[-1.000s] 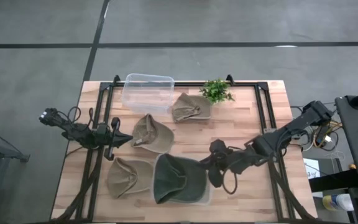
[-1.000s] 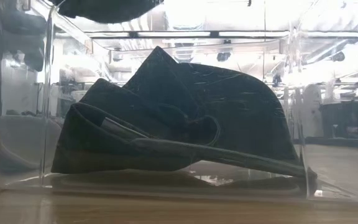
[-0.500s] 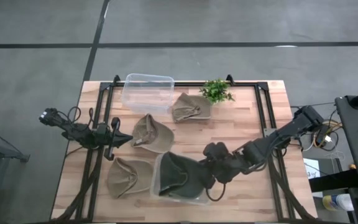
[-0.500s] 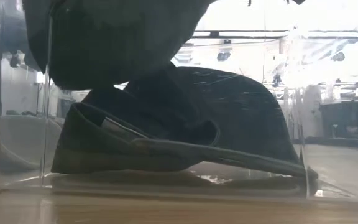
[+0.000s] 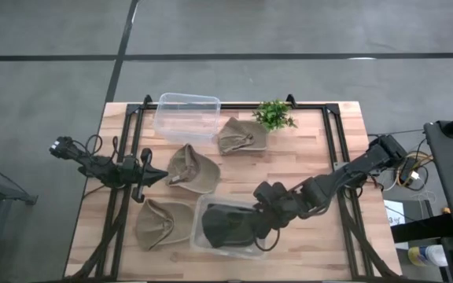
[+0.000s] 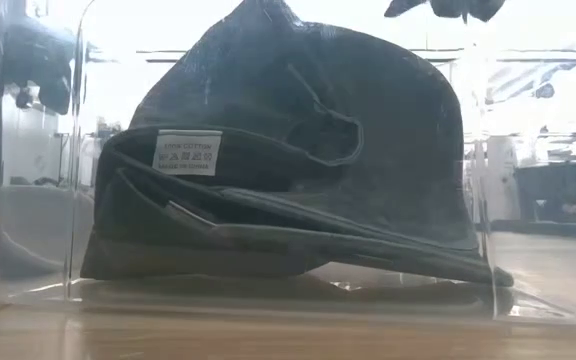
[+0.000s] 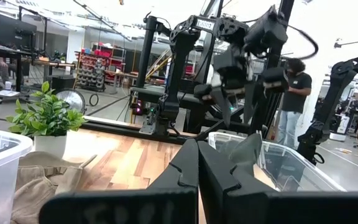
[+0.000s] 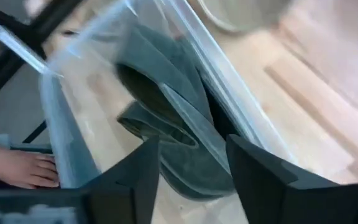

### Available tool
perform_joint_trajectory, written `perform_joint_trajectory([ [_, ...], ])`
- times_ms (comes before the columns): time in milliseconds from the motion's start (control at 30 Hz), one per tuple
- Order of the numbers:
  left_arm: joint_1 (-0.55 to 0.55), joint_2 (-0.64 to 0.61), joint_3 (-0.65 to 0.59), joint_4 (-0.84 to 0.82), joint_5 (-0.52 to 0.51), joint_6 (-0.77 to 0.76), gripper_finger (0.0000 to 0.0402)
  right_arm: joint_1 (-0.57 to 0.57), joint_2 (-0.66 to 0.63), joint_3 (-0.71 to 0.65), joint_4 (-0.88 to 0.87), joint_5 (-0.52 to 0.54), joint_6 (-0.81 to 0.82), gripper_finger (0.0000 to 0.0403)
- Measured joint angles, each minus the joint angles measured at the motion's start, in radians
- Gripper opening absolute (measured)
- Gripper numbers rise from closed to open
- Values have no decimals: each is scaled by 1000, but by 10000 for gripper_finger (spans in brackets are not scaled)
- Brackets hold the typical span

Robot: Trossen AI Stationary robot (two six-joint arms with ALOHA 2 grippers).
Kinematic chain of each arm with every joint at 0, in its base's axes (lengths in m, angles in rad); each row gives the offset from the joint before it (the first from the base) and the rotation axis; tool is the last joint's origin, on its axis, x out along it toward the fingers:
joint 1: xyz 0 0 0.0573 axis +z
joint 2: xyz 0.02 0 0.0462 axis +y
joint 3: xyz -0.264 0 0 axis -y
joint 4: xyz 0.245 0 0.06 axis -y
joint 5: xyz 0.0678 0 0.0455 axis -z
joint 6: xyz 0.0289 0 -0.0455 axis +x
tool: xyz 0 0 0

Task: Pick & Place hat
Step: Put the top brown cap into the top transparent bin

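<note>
Right pincer opened; dark hat dropped into bin.

Both arms are dark, jointed and matte; the left gripper has black angular fingers, and thin black cables trail along each arm.

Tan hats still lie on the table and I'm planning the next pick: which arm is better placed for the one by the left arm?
Left. Its claw rests shut beside the tan hat, while the right claw hangs open over the bin with the dark hat.
</note>
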Motion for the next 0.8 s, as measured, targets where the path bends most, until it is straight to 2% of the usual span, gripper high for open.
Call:
perform_joint_trajectory([
  [133, 0, 2, 0, 0, 0, 0, 0, -5, -40, 34, 9, 47, -157, 202],
  [400, 0, 5, 0, -2, 0, 0, 0, -16, -57, 55, 9, 317, -535, 198],
  [500, 0, 7, 0, -1, 0, 0, 0, -45, -54, 51, 6, 328, -635, 194],
  [800, 0, 7, 0, -1, 0, 0, 0, -163, -37, 33, 11, 349, -797, 194],
])
